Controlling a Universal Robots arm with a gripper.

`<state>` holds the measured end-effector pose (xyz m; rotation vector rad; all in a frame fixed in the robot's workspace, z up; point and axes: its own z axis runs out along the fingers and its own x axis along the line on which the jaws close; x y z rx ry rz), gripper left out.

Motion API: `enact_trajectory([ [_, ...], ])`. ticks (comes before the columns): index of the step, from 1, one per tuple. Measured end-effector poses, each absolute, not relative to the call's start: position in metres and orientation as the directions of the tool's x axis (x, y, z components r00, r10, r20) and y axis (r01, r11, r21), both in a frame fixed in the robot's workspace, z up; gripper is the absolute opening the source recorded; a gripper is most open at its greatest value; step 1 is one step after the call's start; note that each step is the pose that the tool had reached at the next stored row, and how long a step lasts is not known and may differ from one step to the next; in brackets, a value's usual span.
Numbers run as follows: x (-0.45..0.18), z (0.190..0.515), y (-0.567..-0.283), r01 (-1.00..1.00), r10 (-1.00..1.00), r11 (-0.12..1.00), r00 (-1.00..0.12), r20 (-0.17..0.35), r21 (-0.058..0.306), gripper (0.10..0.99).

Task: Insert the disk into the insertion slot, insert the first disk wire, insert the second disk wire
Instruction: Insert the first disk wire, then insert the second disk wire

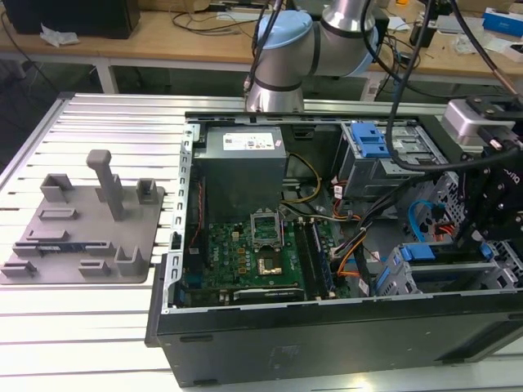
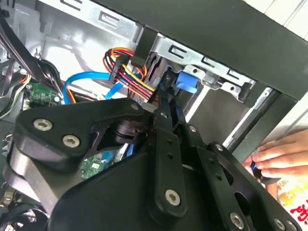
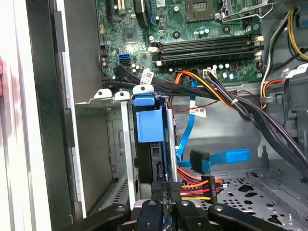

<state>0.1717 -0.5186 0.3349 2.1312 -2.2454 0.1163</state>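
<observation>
- Disk [image 3: 150, 126], clipped in its blue frame, stands on edge inside the slot [image 3: 126, 154]. In the exterior view this grey cage is in the case's front corner, on the exterior view's right.
- A slatted metal table [image 1: 82, 327] bears an open computer case [image 1: 327, 335] and, close beside it on the exterior view's left, a grey fixture plate [image 1: 82, 237].
- Wooden benches [image 1: 163, 45] strewn with cables stand behind the table.
- The case holds a green motherboard [image 1: 253, 253], a grey power supply [image 1: 241, 171] and a taller bay [image 1: 372, 147] with a blue latch.
- The gripper [image 3: 165, 186] hangs at the disk's exposed edge, just beside a bundle of red, orange and yellow wires [image 3: 197, 185]. It is closed but for a narrow gap.
- A blue cable [image 3: 226, 157] lies near the slot, its plug apart from the disk.
- A person's hand [image 2: 274, 156] rests outside the case wall.
</observation>
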Motion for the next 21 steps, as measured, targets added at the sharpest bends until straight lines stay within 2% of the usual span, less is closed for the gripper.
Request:
enact_trajectory([
  [3,0.171,0.339,-0.519,-0.998,-0.995,0.052,-0.053,0.081,-0.024,0.18],
  [4,0.171,0.346,-0.519,-0.998,-0.995,0.051,-0.053,0.082,-0.024,0.243],
  [9,0.172,0.377,-0.517,-0.998,-0.995,0.051,-0.053,0.084,-0.025,0.243],
  [21,0.171,0.378,-0.517,-0.998,-0.995,0.051,-0.053,0.084,-0.025,0.243],
])
